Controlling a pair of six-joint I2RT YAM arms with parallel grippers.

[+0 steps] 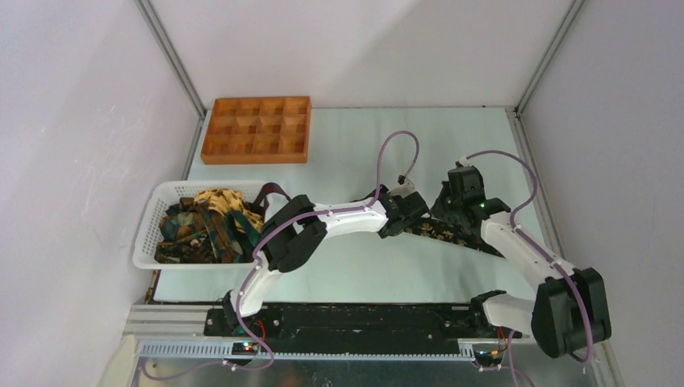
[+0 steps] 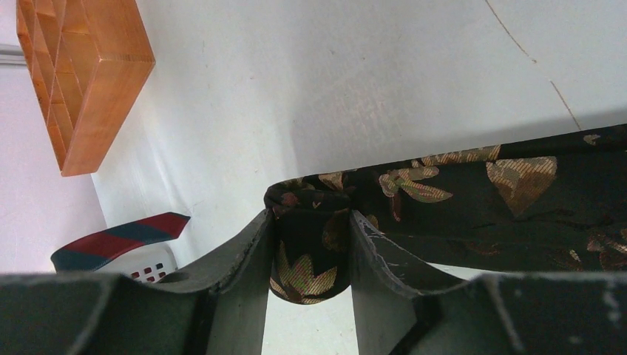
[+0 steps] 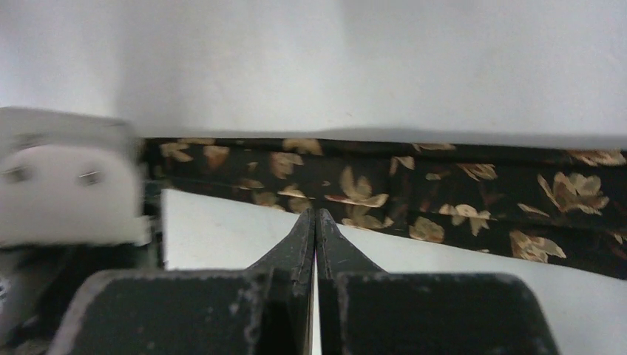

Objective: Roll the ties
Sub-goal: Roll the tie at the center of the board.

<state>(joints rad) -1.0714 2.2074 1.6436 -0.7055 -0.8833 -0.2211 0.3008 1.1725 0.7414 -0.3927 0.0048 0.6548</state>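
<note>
One tie (image 1: 460,235), dark with gold leaf print, lies stretched across the table's right half. Its left end is wound into a small roll (image 2: 310,255), and my left gripper (image 2: 309,222) is shut on that roll, one finger on each side. The flat length of the tie (image 2: 517,200) runs off to the right. My right gripper (image 3: 316,214) is shut, its tips in the air close to the tie (image 3: 444,192) with nothing between them. More ties (image 1: 210,222) are piled in the basket.
A white mesh basket (image 1: 149,238) stands at the left edge, with a red and blue striped tie (image 2: 126,240) hanging over its rim. An orange compartment tray (image 1: 256,129) sits at the back left. The two grippers are close together over the tie.
</note>
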